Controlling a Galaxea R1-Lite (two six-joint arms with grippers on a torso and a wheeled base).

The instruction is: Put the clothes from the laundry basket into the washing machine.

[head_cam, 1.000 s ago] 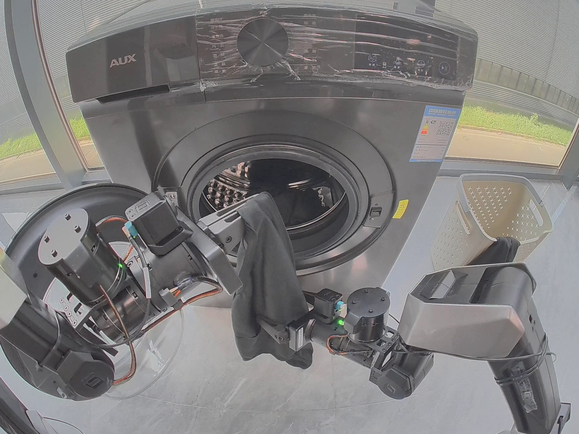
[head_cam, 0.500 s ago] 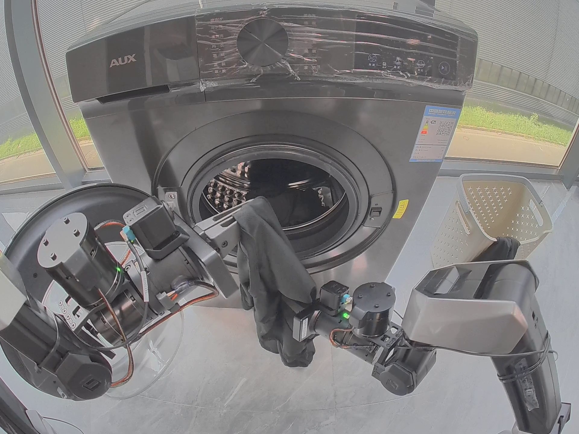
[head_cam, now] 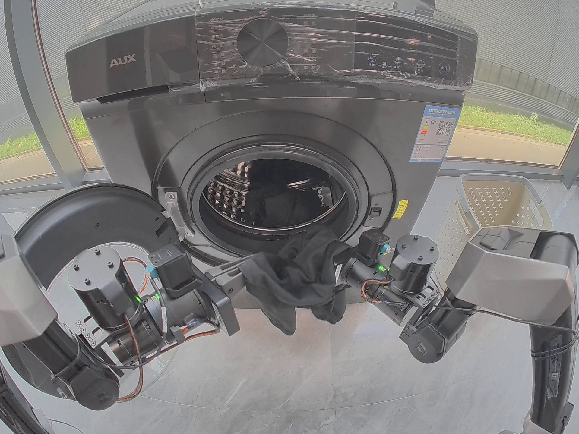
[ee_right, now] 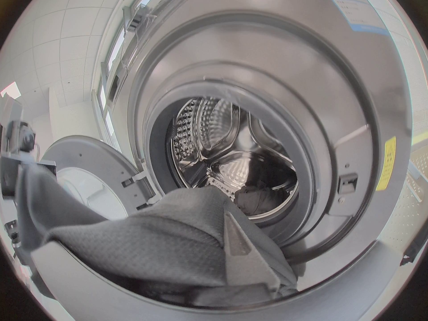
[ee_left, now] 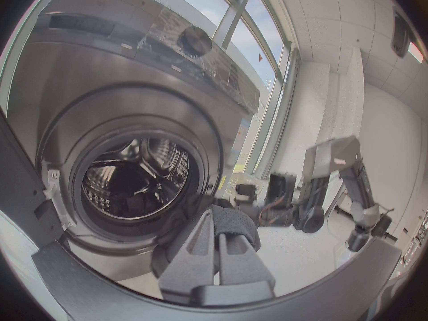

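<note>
Matt cloth garment (head_cam: 298,272), glossy metal drum (head_cam: 232,194)

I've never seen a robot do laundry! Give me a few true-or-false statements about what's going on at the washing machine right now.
1. The washing machine has its door shut. False: the door stands open, swung to the robot's left.
2. The left jaws and right jaws both grip one dark garment. True.
3. The garment lies inside the drum. False: it hangs outside, in front of the opening's lower rim.
4. The laundry basket stands on the robot's right of the machine. True.
</note>
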